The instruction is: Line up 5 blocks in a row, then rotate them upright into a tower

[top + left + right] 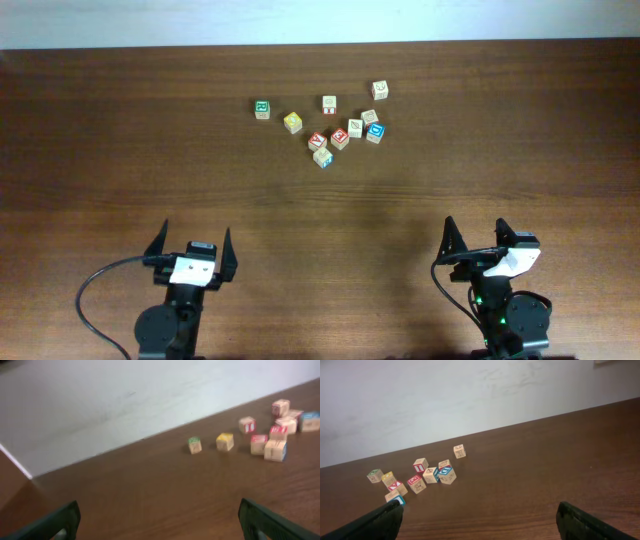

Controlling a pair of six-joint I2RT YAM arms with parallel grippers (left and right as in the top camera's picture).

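Well, my left claw [195,236] and right claw [476,228] gape fully wide, empty, well apart from the blocks [340,138] clustered far across the tabletop [120,150]. Light, rigid wood, I'd judge; I'd pinch opposite flat faces.

Likely robotics lab: wooden table [320,220], plain white wall [470,390], cabled left arm [178,295].

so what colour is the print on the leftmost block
Green, on the leftmost block; overhead view shows it best.
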